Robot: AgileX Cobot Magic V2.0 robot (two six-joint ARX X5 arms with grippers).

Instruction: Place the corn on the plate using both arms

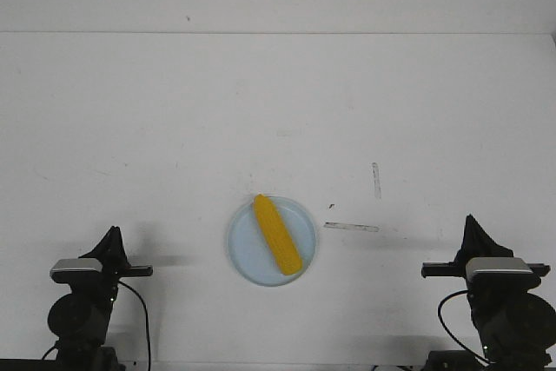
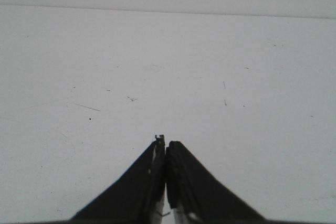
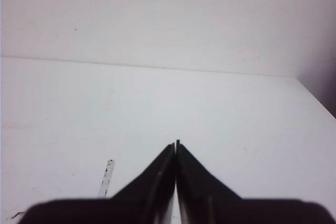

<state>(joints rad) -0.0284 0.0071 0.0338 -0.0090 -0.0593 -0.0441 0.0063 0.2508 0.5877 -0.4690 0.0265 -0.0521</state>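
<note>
Plate point(image 1: 244, 260): holds corn point(image 1: 277, 234), midway between both pincers, well apart from each. Corn: long axis diagonal, narrow tip toward far-left. Left pincer point(image 1: 112, 234), right pincer point(image 1: 473, 221): clenched, empty, above tabletop point(image 1: 261, 102).

The plate point(image 1: 271, 241) sits on the bench point(image 1: 278, 110) between the two hands, to the right of the left hand point(image 1: 111, 236) and to the left of the right hand point(image 1: 473, 225), well apart from both. The corn point(image 1: 277, 234) lies on the plate, slanted, one end at the rim farther from the hands, the other toward the near rim. Two tape strips point(image 1: 352, 227) lie on the bench between the plate and the right hand, nearer the plate.
</note>
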